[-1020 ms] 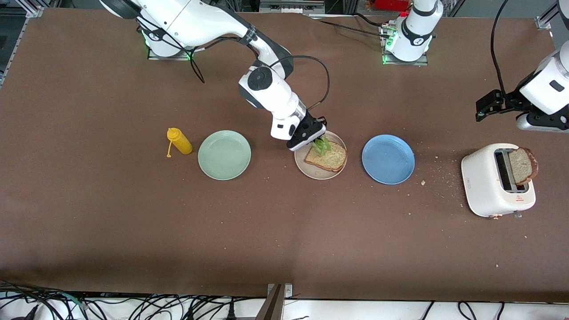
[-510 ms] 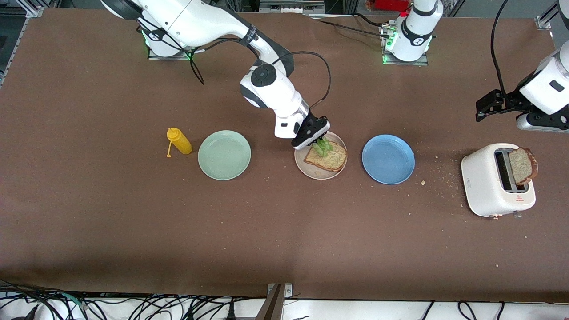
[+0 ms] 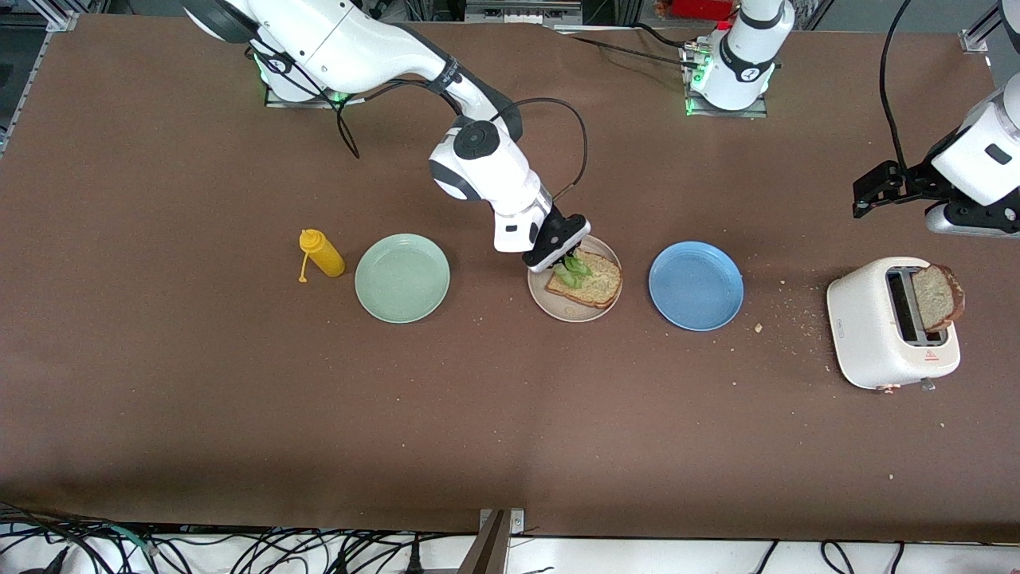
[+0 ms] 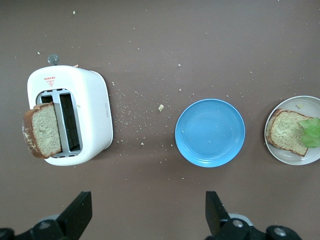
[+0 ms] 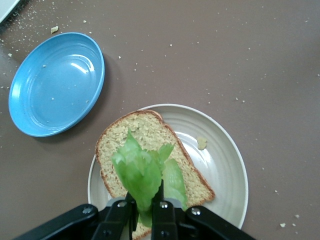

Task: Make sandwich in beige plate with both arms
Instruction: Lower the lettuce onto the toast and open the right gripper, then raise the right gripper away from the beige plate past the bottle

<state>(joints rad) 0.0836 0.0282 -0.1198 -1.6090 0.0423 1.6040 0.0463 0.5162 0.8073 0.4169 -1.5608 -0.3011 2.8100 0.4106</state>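
The beige plate [image 3: 575, 312] lies in the middle of the table with one slice of brown bread [image 3: 596, 287] flat on it. My right gripper [image 3: 567, 261] hangs low over that slice, shut on a green lettuce leaf [image 3: 570, 273]. In the right wrist view the lettuce leaf [image 5: 142, 172] is pinched at its stem end in my right gripper [image 5: 146, 210] and spreads over the bread [image 5: 145, 131] on the plate [image 5: 222, 155]. My left gripper [image 3: 870, 191] waits in the air near the toaster. In the left wrist view the left gripper [image 4: 147, 215] stands open and holds nothing.
A white toaster [image 3: 884, 331] at the left arm's end carries a second bread slice [image 3: 939, 296] sticking out of a slot. A blue plate [image 3: 696, 285] lies between toaster and beige plate. Toward the right arm's end are a mint-green plate [image 3: 402, 277] and a yellow bottle [image 3: 323, 253]. Crumbs lie near the toaster.
My right gripper has come down a little with the lettuce, and the leaf now hangs lower over the bread. The left arm has not moved.
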